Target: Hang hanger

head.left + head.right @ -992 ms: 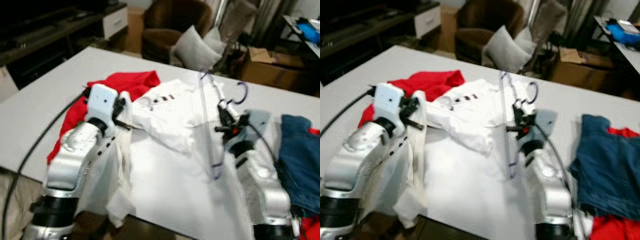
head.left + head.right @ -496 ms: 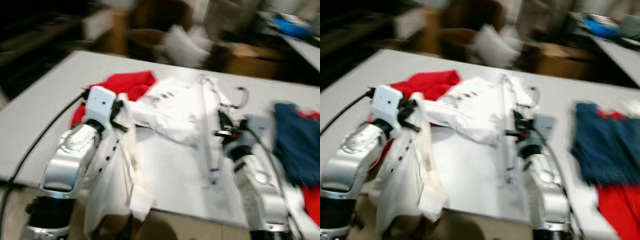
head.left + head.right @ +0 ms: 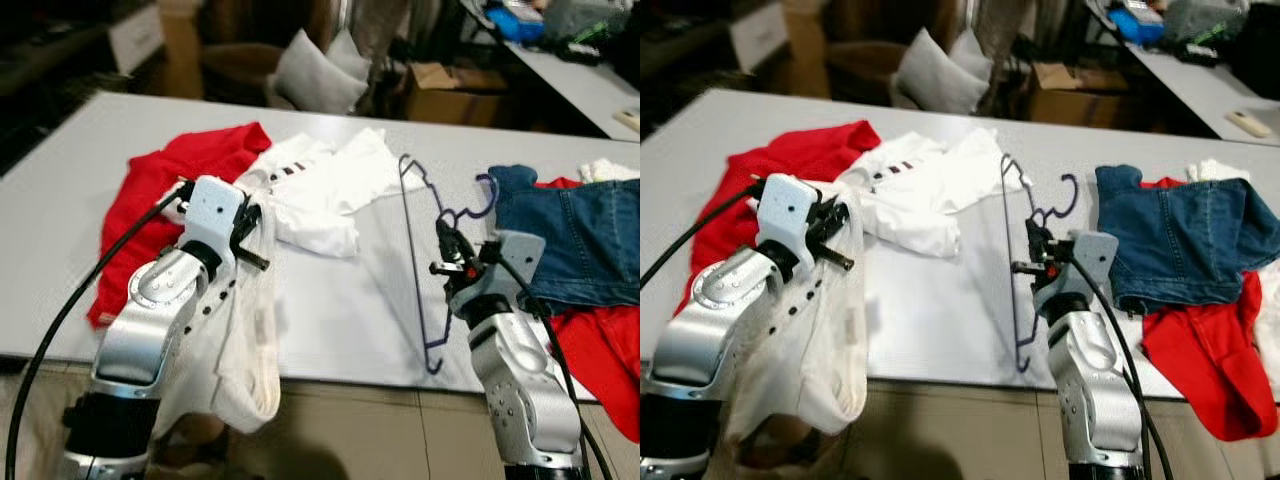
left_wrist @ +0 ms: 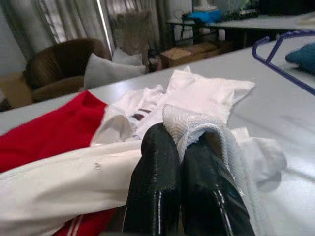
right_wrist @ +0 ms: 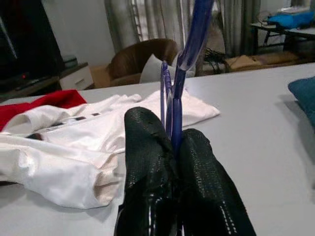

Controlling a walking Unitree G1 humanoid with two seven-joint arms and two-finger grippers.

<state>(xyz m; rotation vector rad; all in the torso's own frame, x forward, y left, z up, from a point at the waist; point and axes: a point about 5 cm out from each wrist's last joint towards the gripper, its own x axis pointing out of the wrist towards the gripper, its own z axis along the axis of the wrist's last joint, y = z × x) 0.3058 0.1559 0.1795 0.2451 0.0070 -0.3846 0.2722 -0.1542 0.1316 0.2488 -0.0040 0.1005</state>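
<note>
The right gripper (image 3: 441, 243) has its fingers closed on the purple hanger (image 3: 413, 250), lifted above the desk (image 3: 340, 310). The left gripper (image 3: 250, 238) pinches a cream garment (image 3: 245, 340). Dressing and hanging look undone.

The camera now sits further back and higher than a second ago, so more of the table's (image 3: 330, 320) near edge and the floor show. The white garment (image 3: 245, 330) pinched in the left gripper (image 3: 250, 228) now hangs lower over the table edge. The right gripper (image 3: 440, 240) still clamps the purple hanger (image 3: 412, 250), whose lower end now reaches nearer the table edge.
</note>
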